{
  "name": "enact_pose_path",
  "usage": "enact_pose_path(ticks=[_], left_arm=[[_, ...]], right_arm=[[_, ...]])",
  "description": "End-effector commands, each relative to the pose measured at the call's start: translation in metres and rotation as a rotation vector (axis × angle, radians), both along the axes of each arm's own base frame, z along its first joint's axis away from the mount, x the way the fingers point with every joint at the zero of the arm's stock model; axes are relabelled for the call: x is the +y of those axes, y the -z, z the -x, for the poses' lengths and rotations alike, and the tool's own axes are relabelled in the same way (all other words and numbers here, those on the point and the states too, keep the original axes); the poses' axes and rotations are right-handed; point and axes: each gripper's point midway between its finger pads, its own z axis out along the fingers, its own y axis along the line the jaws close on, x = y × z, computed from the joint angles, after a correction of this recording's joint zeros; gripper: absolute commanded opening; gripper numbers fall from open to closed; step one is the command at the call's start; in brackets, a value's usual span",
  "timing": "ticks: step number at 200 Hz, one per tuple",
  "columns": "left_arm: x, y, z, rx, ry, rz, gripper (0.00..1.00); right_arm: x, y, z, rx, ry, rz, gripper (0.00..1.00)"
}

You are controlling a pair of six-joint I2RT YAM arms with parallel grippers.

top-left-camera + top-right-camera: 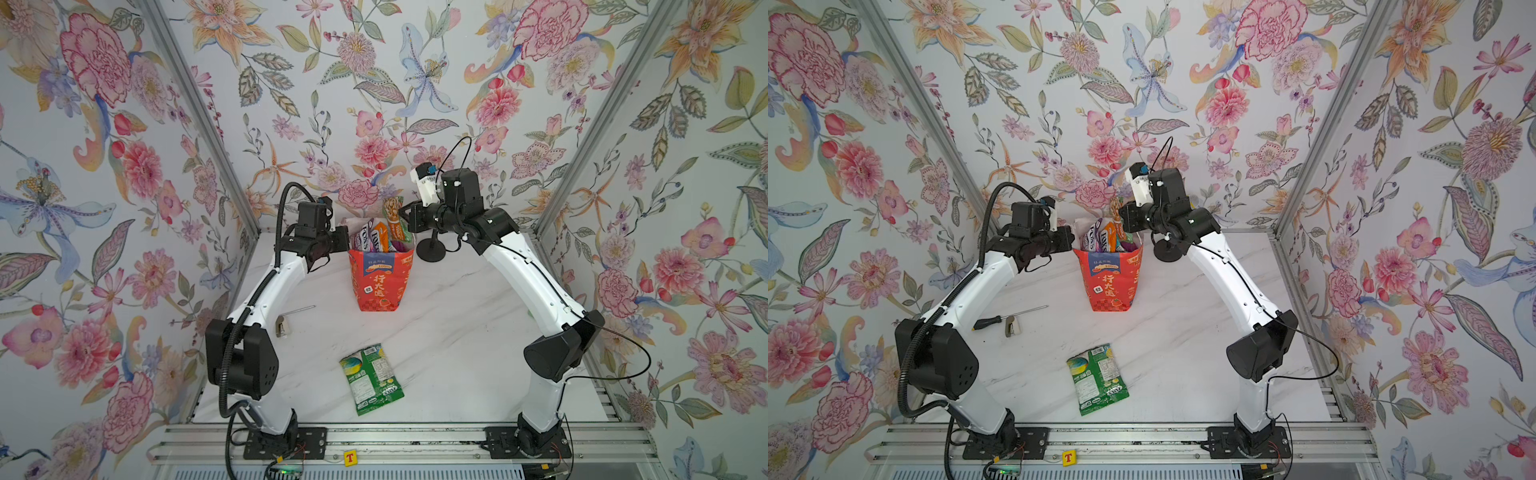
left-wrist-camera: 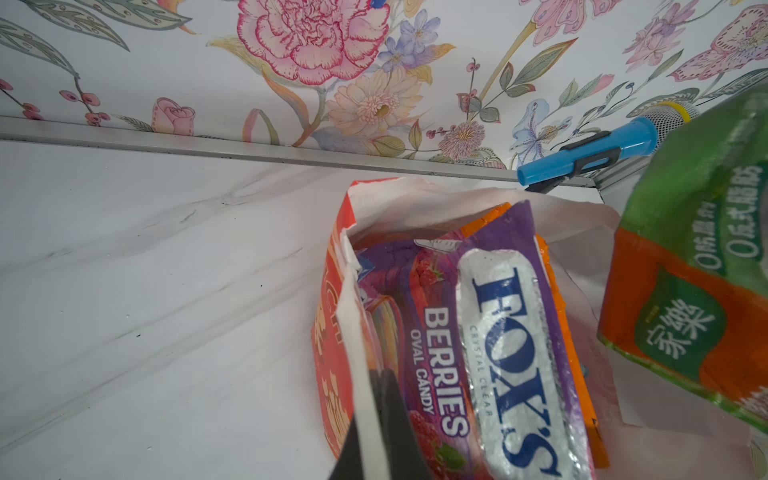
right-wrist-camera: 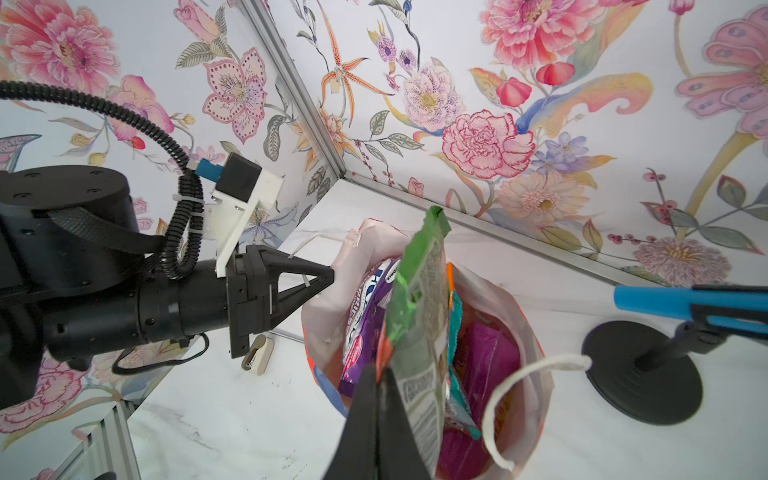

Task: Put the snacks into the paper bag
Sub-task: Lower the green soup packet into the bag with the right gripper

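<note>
- Screwdriver lies on the marble table, far left, by the left arm.
- Left gripper: fingers closed, pinching the left rim of the paper bag.
- Bag stands upright at back centre with its mouth open. FOX'S berries bag and other packets stand inside.
- Green packet lies flat near the front edge, well apart from the bag.
- Right gripper: fingers clamped on the orange-green nut packet, held upright over the bag's mouth.
- Microphone stand is just right of the bag.

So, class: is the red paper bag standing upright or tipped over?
Upright: the paper bag stands on its base, mouth up, with snacks poking out.
</note>
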Motion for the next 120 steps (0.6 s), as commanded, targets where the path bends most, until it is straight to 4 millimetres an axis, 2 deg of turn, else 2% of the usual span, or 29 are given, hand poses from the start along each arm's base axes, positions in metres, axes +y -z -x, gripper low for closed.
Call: enact_pose_path(ticks=[1,26,120], left_arm=[[-0.002,-0.011,-0.007,-0.037,0.008,-0.008,0.0],[-0.003,-0.01,-0.008,-0.037,0.009,-0.007,0.0],[-0.004,-0.011,-0.009,-0.037,0.012,-0.006,0.0]], right_arm=[[-0.009,-0.007,-0.003,-0.03,0.032,0.031,0.0],[-0.014,-0.001,-0.004,-0.02,0.051,0.053,0.0],[-0.006,0.053,-0.022,0.116,0.069,0.09,0.0]])
